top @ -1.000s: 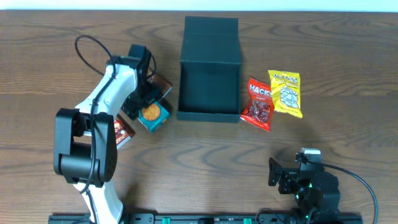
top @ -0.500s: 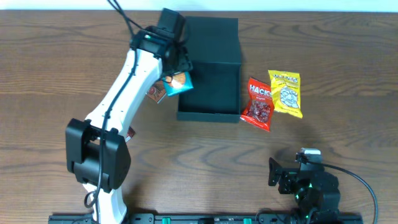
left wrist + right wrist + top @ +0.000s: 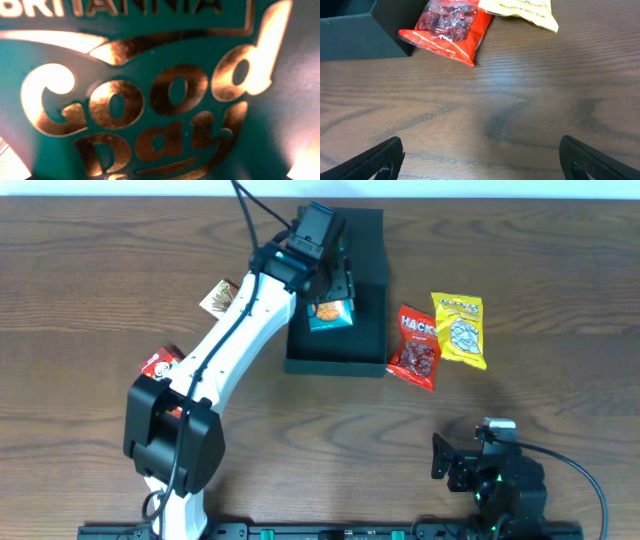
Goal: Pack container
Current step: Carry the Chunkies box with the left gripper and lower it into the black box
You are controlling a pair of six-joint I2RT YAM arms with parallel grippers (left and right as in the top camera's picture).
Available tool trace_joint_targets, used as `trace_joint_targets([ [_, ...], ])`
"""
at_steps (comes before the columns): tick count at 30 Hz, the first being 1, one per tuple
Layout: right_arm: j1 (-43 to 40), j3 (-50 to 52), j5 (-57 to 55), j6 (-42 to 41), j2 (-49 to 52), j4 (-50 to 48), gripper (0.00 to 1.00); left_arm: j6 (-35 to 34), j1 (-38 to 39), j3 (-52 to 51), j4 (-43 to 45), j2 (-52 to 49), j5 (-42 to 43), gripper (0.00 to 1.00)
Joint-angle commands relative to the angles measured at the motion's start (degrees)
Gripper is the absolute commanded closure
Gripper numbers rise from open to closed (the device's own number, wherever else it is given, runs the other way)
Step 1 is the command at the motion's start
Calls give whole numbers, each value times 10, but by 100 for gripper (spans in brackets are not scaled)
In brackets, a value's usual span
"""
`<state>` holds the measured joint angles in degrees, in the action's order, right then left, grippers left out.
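The dark teal-green container stands open at the table's middle back, its flap lid folded back. My left gripper is shut on a small teal cookie box and holds it over the container's inside. The box's gold "Good Day" print fills the left wrist view and hides the fingers. My right gripper is open and empty, low over bare wood near the front right. A container corner shows at the top left of the right wrist view.
A red Hacks pack and a yellow snack pack lie right of the container. A small brown-and-white pack and a red pack lie to its left, near the left arm.
My left arm lifted the teal cookie box from the table left of the container and carried it right, over the container. The right arm has not moved.
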<state>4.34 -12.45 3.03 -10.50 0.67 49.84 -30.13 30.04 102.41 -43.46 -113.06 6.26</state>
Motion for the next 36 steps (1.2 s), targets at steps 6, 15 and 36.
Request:
trace_joint_targets([
  [6, -6, 5, 2, -8, -3, 6, 1, 47, 42, 151, -85, -128, -8, 44],
  [15, -6, 5, 2, -8, -3, 6, 1, 30, 47, 212, -175, -190, 19, 43],
  [36, -6, 5, 2, -8, -3, 6, 1, 35, 56, 212, -180, -207, 67, 12],
])
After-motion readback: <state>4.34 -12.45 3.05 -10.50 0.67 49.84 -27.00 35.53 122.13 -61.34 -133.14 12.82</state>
